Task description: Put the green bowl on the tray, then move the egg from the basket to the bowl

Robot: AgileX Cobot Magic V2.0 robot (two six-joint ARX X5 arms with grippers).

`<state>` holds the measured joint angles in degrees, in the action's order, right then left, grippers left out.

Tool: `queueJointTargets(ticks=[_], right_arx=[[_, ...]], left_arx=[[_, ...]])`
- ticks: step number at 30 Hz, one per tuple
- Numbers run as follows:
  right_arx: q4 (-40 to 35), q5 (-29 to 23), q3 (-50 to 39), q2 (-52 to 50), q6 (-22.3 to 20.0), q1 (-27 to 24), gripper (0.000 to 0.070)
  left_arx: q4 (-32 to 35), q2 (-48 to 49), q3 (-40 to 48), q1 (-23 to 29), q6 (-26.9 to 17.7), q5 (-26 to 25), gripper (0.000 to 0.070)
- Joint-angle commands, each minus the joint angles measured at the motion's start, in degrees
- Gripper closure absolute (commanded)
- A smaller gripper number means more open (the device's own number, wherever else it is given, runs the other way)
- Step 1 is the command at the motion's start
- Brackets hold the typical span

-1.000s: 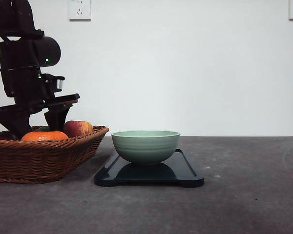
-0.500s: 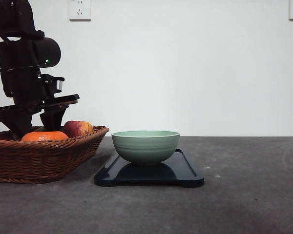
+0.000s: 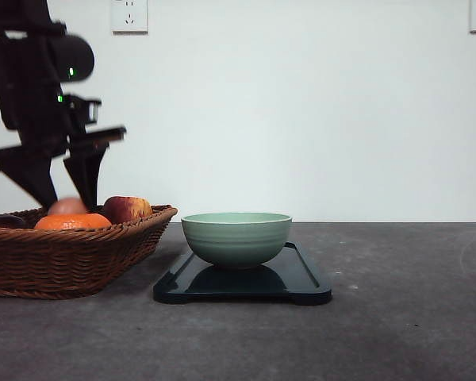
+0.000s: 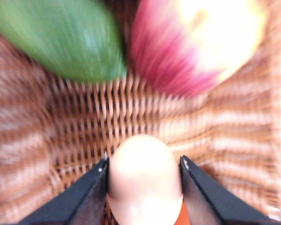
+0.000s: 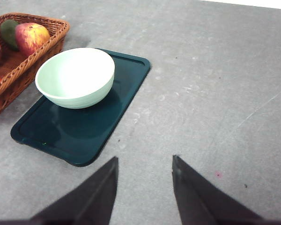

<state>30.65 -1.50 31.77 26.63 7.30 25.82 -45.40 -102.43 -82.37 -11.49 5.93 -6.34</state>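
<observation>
The pale egg (image 4: 144, 183) sits clamped between my left gripper's (image 4: 143, 165) dark fingers, held just above the woven basket (image 4: 84, 122) floor. In the front view the egg (image 3: 66, 208) shows between the left gripper's (image 3: 67, 203) fingertips, over the basket (image 3: 63, 258) at the far left. The green bowl (image 3: 236, 237) stands upright on the dark tray (image 3: 301, 282) at centre, with nothing in it. My right gripper (image 5: 143, 187) hangs open above bare table, near the tray (image 5: 84, 126) and the bowl (image 5: 75, 77).
An orange (image 3: 73, 222) and a red-yellow apple (image 3: 127, 209) lie in the basket beside the egg. A green fruit (image 4: 61, 37) and the apple (image 4: 196, 42) lie farther in. Grey tabletop (image 3: 404, 302) stretches to the right of the tray.
My left arm has risen a little within the basket with the egg between its fingers; the egg now shows above the orange. Bowl and tray have not moved.
</observation>
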Motion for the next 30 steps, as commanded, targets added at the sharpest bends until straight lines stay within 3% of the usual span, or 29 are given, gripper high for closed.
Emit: queueJointTargets(ticks=[1, 5, 12, 14, 22, 30], right_arx=[[-0.59, -0.09, 0.13, 0.2, -0.27, 0.31, 0.0477], [-0.59, -0.09, 0.13, 0.2, -0.27, 0.31, 0.0477], [-0.59, -0.07, 0.13, 0.2, -0.29, 0.31, 0.0477], [-0.59, -0.07, 0.13, 0.2, -0.29, 0.31, 0.0477], [-0.57, -0.07, 0.13, 0.2, -0.29, 0.31, 0.0477], [-0.57, -0.04, 0.13, 0.2, -0.31, 0.31, 0.0477]], left_arx=[[0.15, 0.77, -1.52, -0.15, -0.52, -0.08, 0.0485], [0.61, 3.5, -1.57, -0.5, -0.47, -1.63, 0.0485], [5.42, 4.74, -1.57, -3.12, 3.71, -12.1, 0.0485], [7.54, 4.72, -1.57, -4.83, 4.24, -12.78, 0.0485], [17.62, 4.6, -1.57, -13.3, 5.52, -12.19, 0.0483], [24.06, 3.16, -1.57, -19.96, 3.88, -4.18, 0.0482]])
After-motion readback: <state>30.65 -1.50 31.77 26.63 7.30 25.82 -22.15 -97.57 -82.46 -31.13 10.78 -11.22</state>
